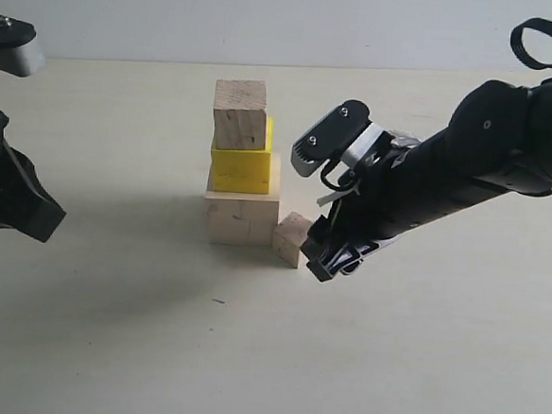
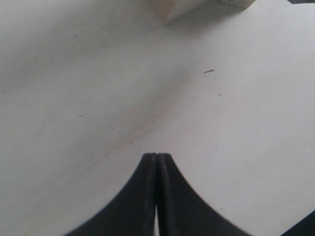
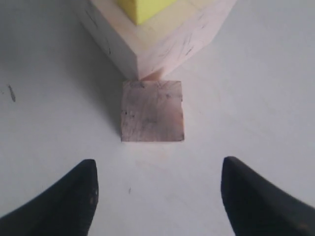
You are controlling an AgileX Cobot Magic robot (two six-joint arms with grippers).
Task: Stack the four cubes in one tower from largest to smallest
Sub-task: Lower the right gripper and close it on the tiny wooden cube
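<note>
- Right gripper (image 1: 323,254): jaws spread wide apart, nothing between them, held low over the table (image 1: 247,357) and angled down toward the foot of the stack.
- From the right wrist view: dark fingertips (image 3: 66,199) out to either side, with the smallest cube (image 3: 152,111) ahead of the gap, not between them and untouched.
- Smallest cube: light-brown wood, lying flat on the table at the lower right corner of the large pale cube (image 1: 242,219) as the exterior view shows it. Touching that corner or only just beside it, impossible to tell.
- Large pale cube: bottom of the stack, resting on the table near the middle of the scene.
- Yellow cube (image 1: 240,163): upright on top of the pale cube, within its edges.
- Mid-sized wooden cube (image 1: 240,114): upright on top of the yellow one, with a narrow strip of yellow showing past its right side.
- Three cubes stacked, the fourth down on the table.
- Left gripper (image 1: 52,220): at the left edge of the exterior view, well apart from the stack. Jaws pressed together and empty, tips over bare table in the left wrist view, with only a corner of the large pale cube, part of the smallest cube and a dark fingertip at that picture's far edge.
</note>
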